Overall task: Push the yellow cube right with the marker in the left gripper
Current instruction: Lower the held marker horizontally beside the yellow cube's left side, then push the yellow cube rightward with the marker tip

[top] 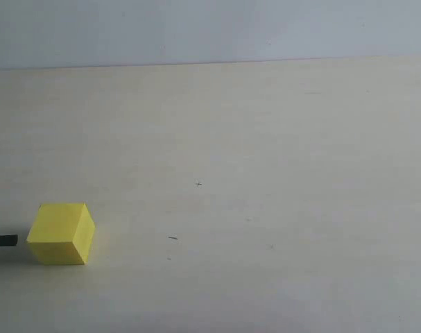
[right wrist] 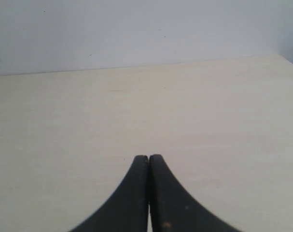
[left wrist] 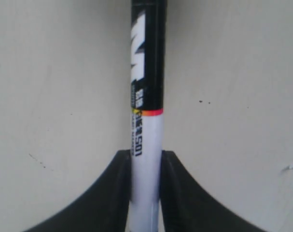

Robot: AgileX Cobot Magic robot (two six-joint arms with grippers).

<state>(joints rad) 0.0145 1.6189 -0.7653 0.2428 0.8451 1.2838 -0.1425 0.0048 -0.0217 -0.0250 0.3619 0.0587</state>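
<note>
L claw [left wrist: 146,162]: both fingers pinching marker [left wrist: 147,96] on its white barrel, black end pointing out. Yellow cube [top: 60,233]: low on L side of ext. view, flat on tabletop [top: 265,173], slightly turned; marker's black end just beside its L face, contact unclear. R claw [right wrist: 148,162]: pressed together, holding nothing. Push: keep tip low, centred on L face, go straight R, slowly, else cube prob. pivots. Room: wide open tabletop to R; far edge well apart.

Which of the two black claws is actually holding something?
The left gripper: it clamps a white-and-black marker. The right gripper is shut as well, but with nothing in it.
</note>
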